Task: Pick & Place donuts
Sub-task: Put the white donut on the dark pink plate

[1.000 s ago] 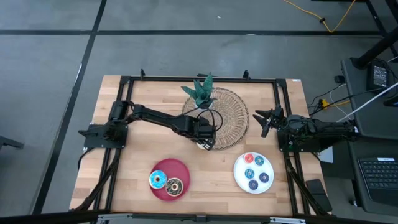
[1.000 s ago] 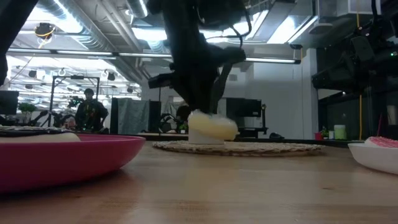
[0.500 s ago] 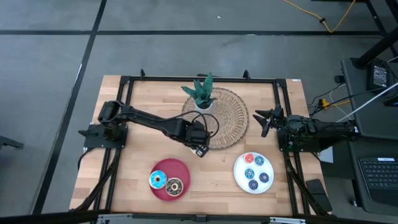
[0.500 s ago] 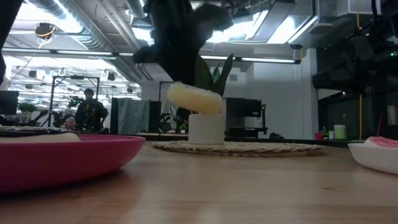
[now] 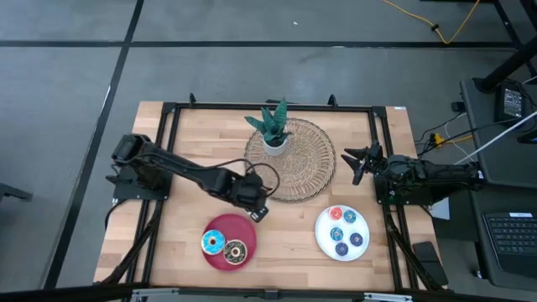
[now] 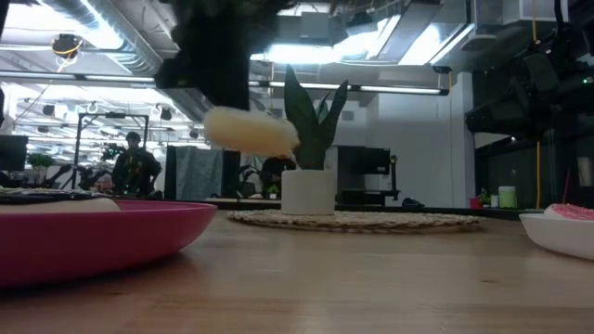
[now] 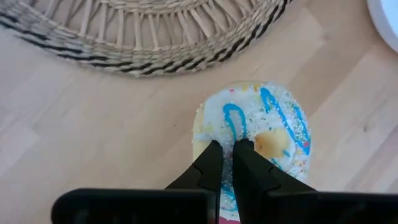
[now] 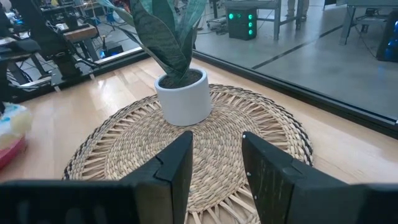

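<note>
Since a second ago the left gripper (image 5: 258,211) has carried the cream-white sprinkled donut (image 7: 255,134) off the woven mat (image 5: 294,159) and toward the red plate (image 5: 220,228); it now hangs in the air over bare counter (image 5: 285,243), just beside the plate's upper right edge and clear of the mat's rim. Its jaws are pinched narrow on the donut's ring, one finger through the hole, and the icing shows blue squiggles and coloured sprinkles. In the low view the donut (image 6: 251,132) floats tilted, well above the wood. On the red plate lie the light-blue iced donut (image 5: 212,243) and the brown chocolate donut (image 5: 236,250), side by side. The white plate (image 5: 323,237) at the right holds five small donuts (image 5: 343,233), one red and the others blue or teal. A potted plant (image 5: 273,127) stands on the mat's far part. The right gripper (image 5: 357,164) waits at the counter's right edge, jaws spread apart with nothing between them. No writing or label can be read on anything.
</note>
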### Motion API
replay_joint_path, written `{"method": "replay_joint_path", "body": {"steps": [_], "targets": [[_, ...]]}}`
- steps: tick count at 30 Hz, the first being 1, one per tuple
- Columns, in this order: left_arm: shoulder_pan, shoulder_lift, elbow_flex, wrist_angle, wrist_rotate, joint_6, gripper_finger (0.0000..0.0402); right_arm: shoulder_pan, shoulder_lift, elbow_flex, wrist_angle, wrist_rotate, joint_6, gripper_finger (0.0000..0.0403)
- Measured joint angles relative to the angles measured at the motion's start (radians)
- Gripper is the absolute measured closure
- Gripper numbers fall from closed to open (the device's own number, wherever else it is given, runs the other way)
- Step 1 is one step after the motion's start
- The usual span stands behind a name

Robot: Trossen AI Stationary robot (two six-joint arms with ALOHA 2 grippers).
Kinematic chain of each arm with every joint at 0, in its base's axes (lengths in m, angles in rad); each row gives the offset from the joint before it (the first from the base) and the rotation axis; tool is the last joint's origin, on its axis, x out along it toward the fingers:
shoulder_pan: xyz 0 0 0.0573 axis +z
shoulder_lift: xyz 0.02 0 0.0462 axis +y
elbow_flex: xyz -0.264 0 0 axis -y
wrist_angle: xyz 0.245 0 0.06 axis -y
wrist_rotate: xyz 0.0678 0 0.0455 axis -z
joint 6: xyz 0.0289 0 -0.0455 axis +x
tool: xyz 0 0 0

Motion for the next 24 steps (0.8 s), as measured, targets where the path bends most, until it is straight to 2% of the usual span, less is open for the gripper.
{"method": "replay_joint_path", "body": {"steps": [12,24], "targets": [[-0.096,-0.179,-0.220,0.047,0.002,-0.099,0.0382,0.000,0.000,0.000,0.000,0.000,-0.001,0.0263],[-0.188,-0.254,-0.385,0.198,0.056,-0.190,0.0382,0.000,0.000,0.000,0.000,0.000,0.000,0.0263]]}}
